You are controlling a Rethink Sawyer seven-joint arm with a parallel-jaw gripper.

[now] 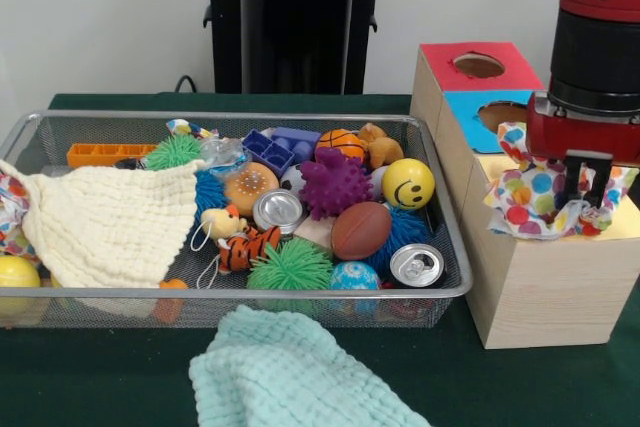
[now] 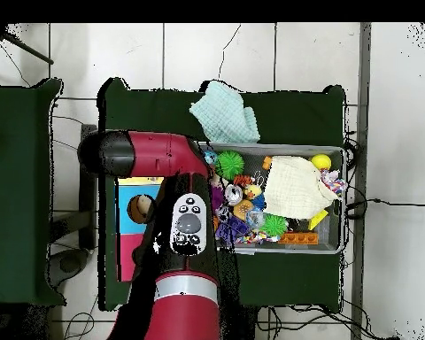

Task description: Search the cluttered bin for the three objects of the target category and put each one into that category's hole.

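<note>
Mint towel (image 1: pixel 300 372) sits closest, on the worktop just in front of the bin (image 1: pixel 455 292). Anyway, the spotted cloth (image 1: pixel 545 197) is bunched on the yellow section of the box (image 1: pixel 545 292), at about 3 o'clock from the bin, with the gripper (image 1: pixel 587 197) pressed into it. Fingers look clamped on the cloth, I think. I can't see the yellow hole under the fabric, so I'd push straight down and only let go once the trailing edges are tucked in.
</note>
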